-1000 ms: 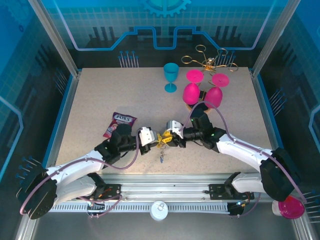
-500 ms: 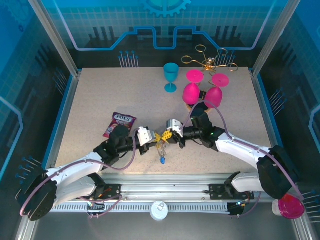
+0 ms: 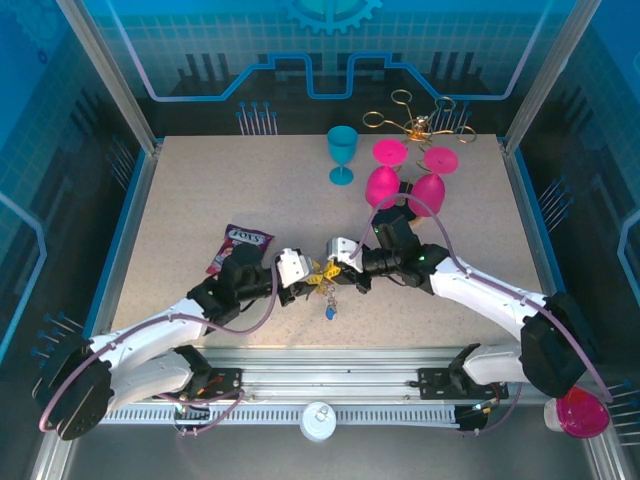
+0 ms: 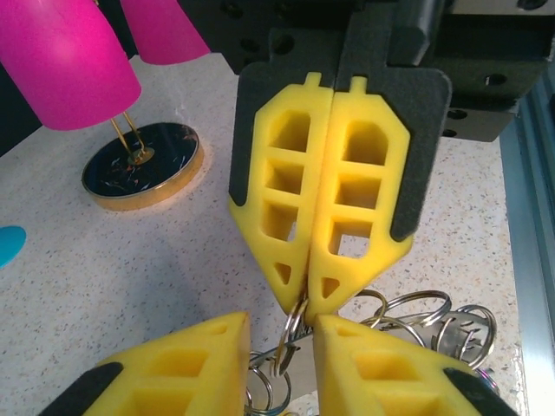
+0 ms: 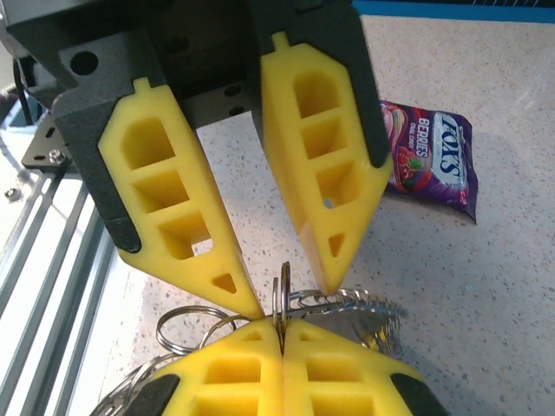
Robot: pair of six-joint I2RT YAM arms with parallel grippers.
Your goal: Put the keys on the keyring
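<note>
Meeting tip to tip over the near middle of the table (image 3: 200, 200).
Spreading the left gripper (image 4: 282, 338) fingers slightly, with the keyring (image 5: 280, 290) standing between them; pinching that ring's edge in the fully closed right gripper (image 4: 309, 295); dangling the keys (image 3: 329, 310) just beneath, blue head lowest.

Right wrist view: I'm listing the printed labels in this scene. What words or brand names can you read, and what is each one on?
"FOX'S": large white letters on the purple candy packet lying on the table.
"BERRIES": small white letters just above the brand on the same packet.
The rest of the packet's print is too blurred to read.
</note>
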